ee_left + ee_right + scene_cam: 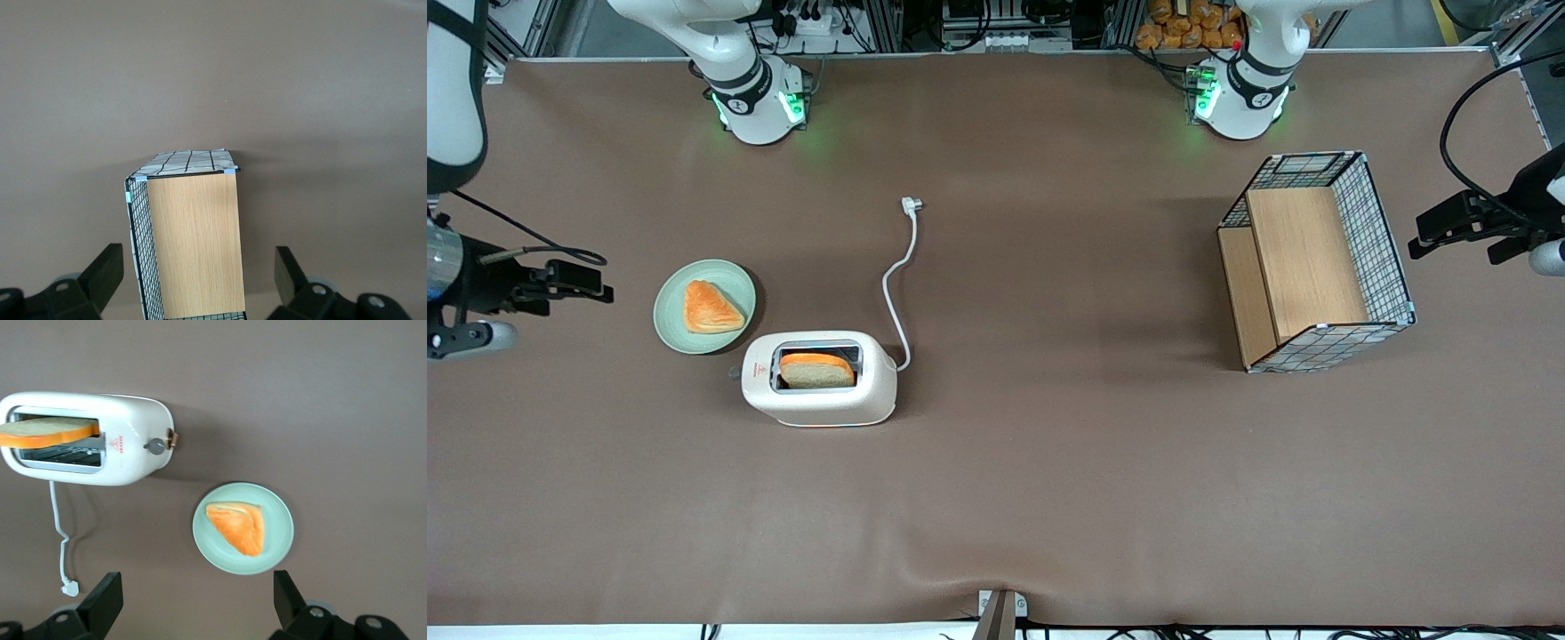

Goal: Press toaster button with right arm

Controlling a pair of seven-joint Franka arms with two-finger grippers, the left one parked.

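The cream-white toaster (818, 402) stands on the brown table with a slice of bread (816, 369) sticking up from its slot. It also shows in the right wrist view (133, 463). The small grey toaster button (734, 374) protrudes from its narrow end that faces the working arm's end of the table, and the wrist view shows it clearly (155, 446). My right arm's gripper (607, 277) hangs over the table toward the working arm's end, well apart from the toaster. Its fingers are wide open and empty (195, 587).
A pale green plate (676, 331) with a triangular orange pastry (710, 308) lies between the gripper and the toaster, slightly farther from the front camera than the toaster. The white cord (898, 284) runs away to its plug (910, 205). A wire-and-wood basket (1316, 262) stands toward the parked arm's end.
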